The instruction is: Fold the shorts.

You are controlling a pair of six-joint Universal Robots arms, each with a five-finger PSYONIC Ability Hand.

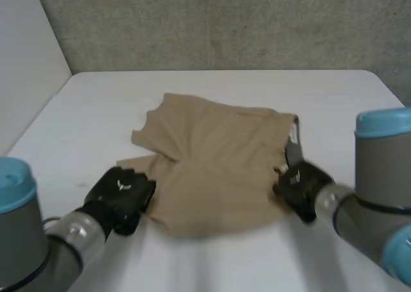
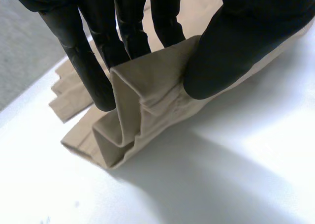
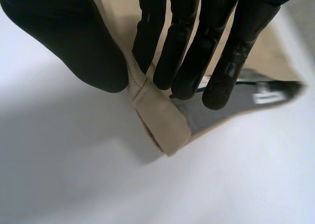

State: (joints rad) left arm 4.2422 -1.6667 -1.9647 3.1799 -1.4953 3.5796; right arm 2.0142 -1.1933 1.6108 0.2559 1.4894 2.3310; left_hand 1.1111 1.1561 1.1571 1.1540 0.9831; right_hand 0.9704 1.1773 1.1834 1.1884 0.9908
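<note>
Tan shorts (image 1: 215,167) lie partly folded in the middle of the white table (image 1: 212,86). My left hand (image 1: 122,196) grips their near left corner, a leg hem. In the left wrist view the bunched hem (image 2: 142,111) is pinched between the fingers (image 2: 91,71) and the thumb (image 2: 221,51). My right hand (image 1: 300,184) holds the near right edge at the waistband. The right wrist view shows the waistband end (image 3: 160,118) pinched between thumb (image 3: 74,42) and fingers (image 3: 189,51), with grey lining (image 3: 216,113) and a white label (image 3: 266,93) beside it.
A grey wall (image 1: 225,25) stands behind the table's far edge, and a pale panel (image 1: 26,61) runs along the left side. Bare white tabletop (image 1: 225,260) lies in front of the shorts.
</note>
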